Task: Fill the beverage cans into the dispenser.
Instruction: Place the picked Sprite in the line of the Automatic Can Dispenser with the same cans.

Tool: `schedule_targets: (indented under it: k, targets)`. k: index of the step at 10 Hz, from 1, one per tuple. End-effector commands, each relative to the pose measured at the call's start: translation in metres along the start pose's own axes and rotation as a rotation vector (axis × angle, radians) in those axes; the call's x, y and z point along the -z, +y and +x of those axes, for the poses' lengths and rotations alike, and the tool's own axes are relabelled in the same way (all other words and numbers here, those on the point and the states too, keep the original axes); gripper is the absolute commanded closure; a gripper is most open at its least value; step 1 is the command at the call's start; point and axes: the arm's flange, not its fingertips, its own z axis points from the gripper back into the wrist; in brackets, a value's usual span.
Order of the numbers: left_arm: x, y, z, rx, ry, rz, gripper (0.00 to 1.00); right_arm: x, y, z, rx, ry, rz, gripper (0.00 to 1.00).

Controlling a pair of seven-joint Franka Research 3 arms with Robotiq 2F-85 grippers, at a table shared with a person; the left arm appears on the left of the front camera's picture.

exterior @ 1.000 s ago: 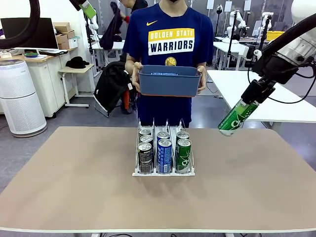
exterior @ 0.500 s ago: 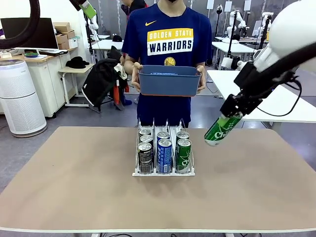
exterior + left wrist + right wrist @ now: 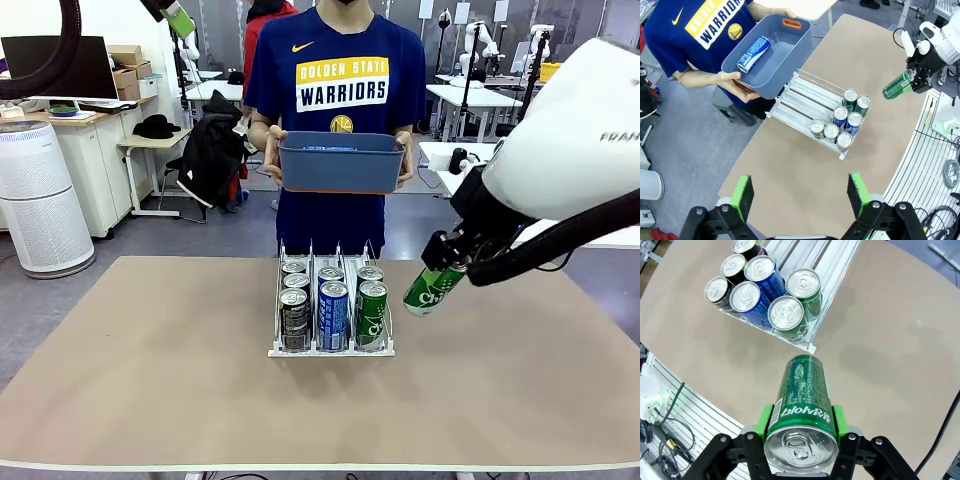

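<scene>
Gripped between pads of right pincer [image 3: 441, 264]: green can [image 3: 430, 288], tilted, silver top toward wrist, carried above counter [image 3: 150, 380] just right of dispenser [image 3: 330, 351], apart from it. Front end of dispenser loaded with upright cans [image 3: 331, 312]: three black in left lane, two blue in middle, two green in right. High over counter, left pincer [image 3: 800, 190] spread wide, nothing held. Behind dispenser, dark blue tub [image 3: 790, 45] held by person's hands [image 3: 735, 82]; blue can [image 3: 753, 47] laid on side inside.
</scene>
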Motion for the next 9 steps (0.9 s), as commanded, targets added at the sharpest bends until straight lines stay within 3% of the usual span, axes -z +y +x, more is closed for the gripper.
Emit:
schedule_targets:
  k: [1,4,5,6,8,9]
  targets:
    - [0.000,-0.001,-0.001,0.001,0.002,0.004,0.00,0.018,0.008,0.004,0.006,-0.026,-0.027,0.42]
    - [0.000,-0.001,-0.001,0.001,0.002,0.004,0.00,0.040,0.003,0.008,-0.020,0.014,0.017,0.42]
    - [0.000,-0.001,-0.001,0.001,0.002,0.004,0.00,0.043,-0.004,0.014,-0.139,0.099,0.063,0.42]
    - [0.000,-0.001,-0.001,0.001,0.002,0.004,0.00,0.037,0.004,0.003,-0.018,0.026,0.009,0.42]
    - [0.000,-0.001,-0.001,0.001,0.002,0.004,0.00,0.048,0.000,0.003,-0.051,0.065,0.032,0.42]
    - [0.000,-0.001,-0.001,0.001,0.002,0.004,0.00,0.055,-0.001,0.006,-0.060,0.082,-0.013,0.42]
